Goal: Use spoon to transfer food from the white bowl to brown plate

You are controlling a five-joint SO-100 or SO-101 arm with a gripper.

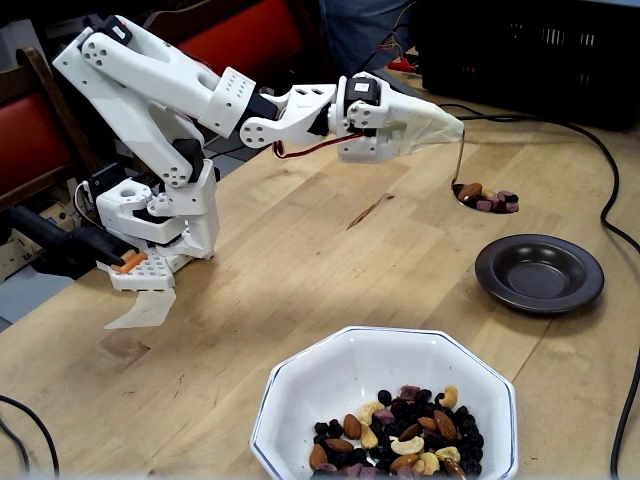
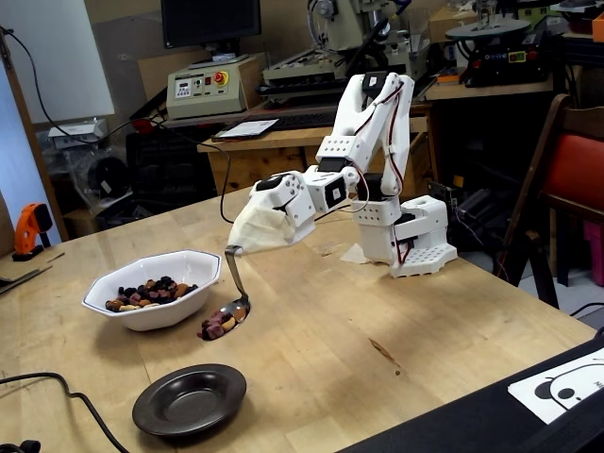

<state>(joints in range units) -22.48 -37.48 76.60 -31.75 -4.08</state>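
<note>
My gripper (image 1: 440, 128) (image 2: 247, 234), wrapped in white cloth, is shut on the handle of the silver spoon (image 2: 235, 302). The spoon hangs down from it and its bowl (image 1: 487, 197) holds food: an almond and purple berries. The loaded spoon is above the table, between the white bowl (image 2: 151, 316) and the brown plate (image 2: 189, 398), apart from both. In a fixed view the white octagonal bowl (image 1: 330, 385) sits at the front with trail mix (image 1: 400, 435) in it. The brown plate (image 1: 539, 272) is empty.
My arm's white base stands on the table at the left in a fixed view. Black cables run along the table's right edge (image 1: 615, 230) and front left (image 2: 57, 396). A dark crate (image 1: 540, 50) stands behind.
</note>
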